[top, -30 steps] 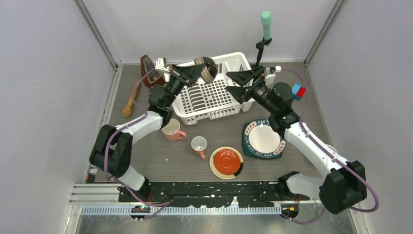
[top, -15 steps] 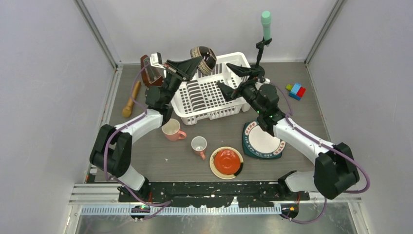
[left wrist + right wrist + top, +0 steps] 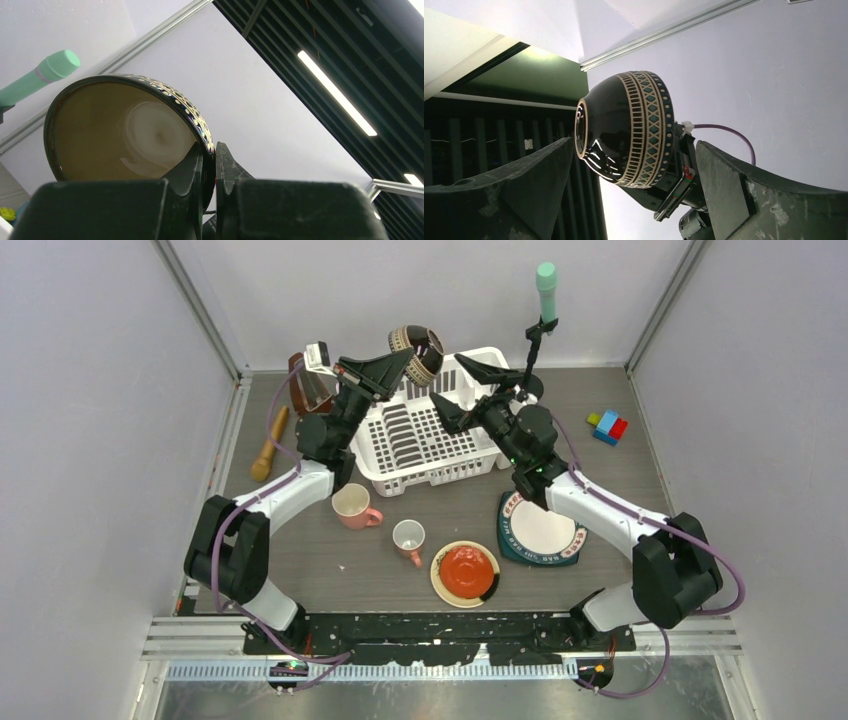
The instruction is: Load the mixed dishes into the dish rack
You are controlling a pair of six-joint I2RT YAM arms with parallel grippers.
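Observation:
My left gripper (image 3: 408, 358) is shut on the rim of the small brown patterned bowl (image 3: 418, 349) and holds it tilted above the back of the white dish rack (image 3: 425, 440). In the left wrist view the bowl's cream inside (image 3: 120, 135) shows above my left gripper (image 3: 209, 156). My right gripper (image 3: 463, 390) is open and empty over the rack, facing the bowl (image 3: 626, 130) from the right. Two pink mugs (image 3: 354, 506) (image 3: 409, 537), the cream plate with red centre (image 3: 466, 573) and the teal-rimmed white plate (image 3: 542, 528) lie on the table in front of the rack.
A wooden stick (image 3: 268, 448) and a dark brown object (image 3: 303, 390) lie left of the rack. Coloured blocks (image 3: 607, 426) sit at the right. A green-topped post (image 3: 545, 300) stands by the rack's back right corner. Grey walls enclose the table.
My left gripper has raised the bowl higher and further back over the rack. My right arm has swung left, bringing its open gripper toward the bowl; the teal-rimmed plate is now less covered.

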